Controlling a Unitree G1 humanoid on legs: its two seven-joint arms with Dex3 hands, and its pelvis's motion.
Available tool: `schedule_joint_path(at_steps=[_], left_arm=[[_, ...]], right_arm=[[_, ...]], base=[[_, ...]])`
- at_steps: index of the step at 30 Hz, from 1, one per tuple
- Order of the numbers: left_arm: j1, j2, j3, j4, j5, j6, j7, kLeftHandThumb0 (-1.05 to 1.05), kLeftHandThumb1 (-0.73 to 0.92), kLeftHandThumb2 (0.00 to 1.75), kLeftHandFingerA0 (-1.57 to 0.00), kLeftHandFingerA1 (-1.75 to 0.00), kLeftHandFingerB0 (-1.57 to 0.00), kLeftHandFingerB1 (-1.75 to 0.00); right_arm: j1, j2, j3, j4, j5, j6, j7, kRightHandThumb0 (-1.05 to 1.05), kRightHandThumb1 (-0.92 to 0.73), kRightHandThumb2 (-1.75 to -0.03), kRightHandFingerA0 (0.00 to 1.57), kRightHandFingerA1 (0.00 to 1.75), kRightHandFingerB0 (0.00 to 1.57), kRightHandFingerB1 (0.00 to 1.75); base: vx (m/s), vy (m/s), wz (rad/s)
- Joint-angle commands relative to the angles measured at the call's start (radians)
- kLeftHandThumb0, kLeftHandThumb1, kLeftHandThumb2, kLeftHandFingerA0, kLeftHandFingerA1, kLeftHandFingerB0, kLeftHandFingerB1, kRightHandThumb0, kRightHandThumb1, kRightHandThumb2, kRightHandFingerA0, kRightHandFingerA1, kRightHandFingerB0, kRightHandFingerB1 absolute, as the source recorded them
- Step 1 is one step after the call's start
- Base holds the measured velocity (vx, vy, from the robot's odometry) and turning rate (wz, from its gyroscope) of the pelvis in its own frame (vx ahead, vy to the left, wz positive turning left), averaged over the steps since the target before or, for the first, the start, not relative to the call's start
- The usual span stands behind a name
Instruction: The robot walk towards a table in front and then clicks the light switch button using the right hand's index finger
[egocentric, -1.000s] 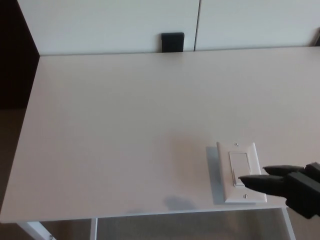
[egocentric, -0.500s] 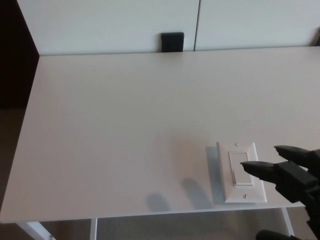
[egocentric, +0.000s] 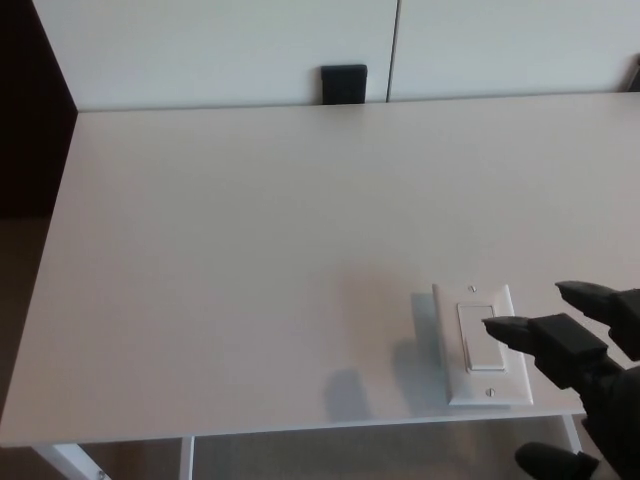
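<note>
Compared w/ half a sec earlier, the right robot hand (egocentric: 585, 375) was seen lowered slightly and turned, w/ its thumb now showing below the table (egocentric: 250, 250) edge at bottom right. The index fingertip (egocentric: 497, 327) was pictured over the rocker of the light switch (egocentric: 481, 343), which lay flat near the table's front-right edge; contact couldn't be confirmed. Fingers were spread apart, nothing held. The left robot hand wasn't in shot.

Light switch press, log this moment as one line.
right hand: open, fingertip over rocker | light switch: flat on table, near edge | left hand: not in view
</note>
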Motion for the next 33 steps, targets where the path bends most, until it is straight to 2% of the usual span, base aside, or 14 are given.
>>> schedule_joint_path(at_steps=[1,18,33], left_arm=[[-0.010,0.034,-0.001,-0.009,0.040,-0.027,-0.004,-0.14,0.59,0.57,-0.55,-0.46,-0.50,-0.40],[-0.017,0.041,0.000,-0.005,0.043,-0.021,-0.016,-0.13,0.58,0.57,-0.56,-0.45,-0.51,-0.40],[-0.032,0.044,-0.002,0.008,0.053,-0.027,-0.023,-0.11,0.57,0.56,-0.55,-0.45,-0.51,-0.40]], right_arm=[[-0.070,0.002,0.035,0.093,-0.260,0.111,0.027,-0.59,-0.44,-0.72,0.04,0.49,0.22,0.47],[-0.135,-0.019,0.104,0.226,-0.302,0.223,0.026,-0.60,-0.44,-0.72,0.04,0.47,0.22,0.46],[-0.111,-0.044,0.186,0.235,-0.329,0.247,-0.014,-0.61,-0.42,-0.73,0.04,0.47,0.23,0.46]], base=[[0.00,0.000,0.00],[0.00,0.000,0.00],[0.00,0.000,0.00]])
